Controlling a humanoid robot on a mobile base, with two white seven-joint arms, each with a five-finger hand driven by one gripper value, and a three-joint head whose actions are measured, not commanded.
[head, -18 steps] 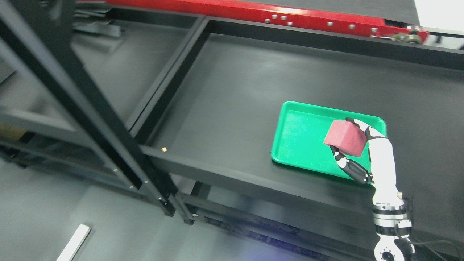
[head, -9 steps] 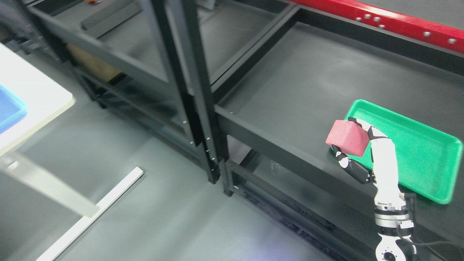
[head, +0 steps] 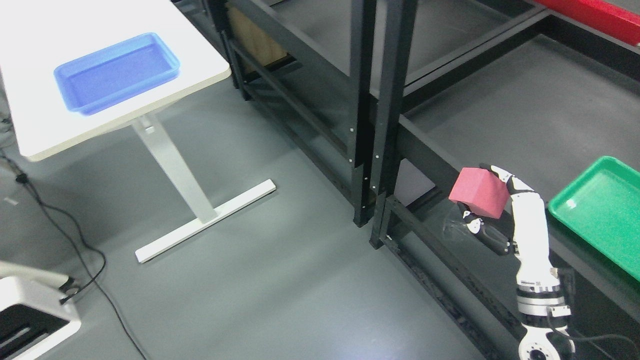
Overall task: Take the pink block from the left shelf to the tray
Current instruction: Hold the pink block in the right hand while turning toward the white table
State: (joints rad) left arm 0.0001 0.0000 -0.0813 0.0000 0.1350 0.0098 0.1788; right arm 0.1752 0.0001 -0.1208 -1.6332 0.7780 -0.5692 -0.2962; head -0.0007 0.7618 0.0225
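My right hand (head: 482, 200) is shut on the pink block (head: 478, 192), holding it in the air over the front edge of the black shelf (head: 500, 115). Its white arm comes up from the lower right. A green tray (head: 602, 210) lies on the shelf to the right of the hand, cut off by the picture's edge. A blue tray (head: 116, 71) sits on a white table (head: 30, 125) at the upper left, far from the hand. My left arm does not show.
Black shelf uprights (head: 380, 100) stand between the hand and the table. The table's white leg and foot (head: 200, 220) rest on the grey floor. A black cable (head: 65, 235) and a white device (head: 30, 320) lie at the lower left.
The camera has swung left, so the whole picture shifted right: the green tray slid to the right edge and the white table with the blue tray came into view. The block stays in my right hand.
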